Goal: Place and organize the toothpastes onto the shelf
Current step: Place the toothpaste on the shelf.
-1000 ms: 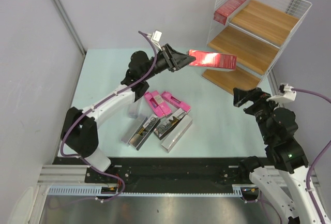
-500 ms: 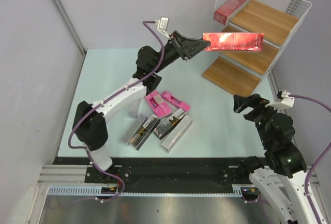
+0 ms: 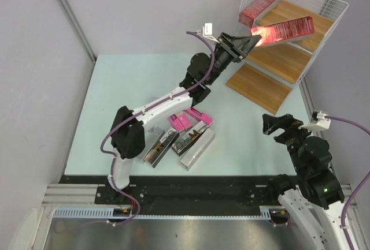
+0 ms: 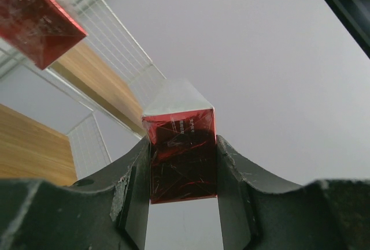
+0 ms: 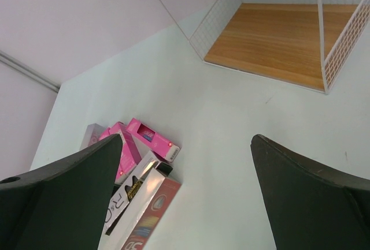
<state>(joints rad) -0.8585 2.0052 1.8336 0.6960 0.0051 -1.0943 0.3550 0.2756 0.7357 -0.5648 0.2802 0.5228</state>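
My left gripper [image 3: 252,38] is shut on one end of a dark red toothpaste carton [image 3: 286,30]. It holds the carton in the air, tilted, with the far end over the upper boards of the white wire shelf [image 3: 258,86]. In the left wrist view the carton's end [image 4: 182,166] sits between both fingers. A second red carton [image 3: 260,6] [image 4: 32,16] lies on the top board. Pink cartons [image 3: 179,120] [image 5: 151,138] and silver cartons [image 3: 196,143] [image 5: 136,195] lie in a heap on the table. My right gripper [image 3: 281,123] [image 5: 186,140] hangs open and empty near the shelf's bottom board [image 5: 277,36].
The shelf stands at the table's back right corner, its wire sides [image 3: 332,7] rising around the boards. Grey walls close in the table at the back and left. A black rail [image 3: 191,189] runs along the front edge between the arm bases.
My left arm has stretched up and to the right, carrying the red carton from above the table's middle to the shelf's upper level. The right arm has barely shifted.
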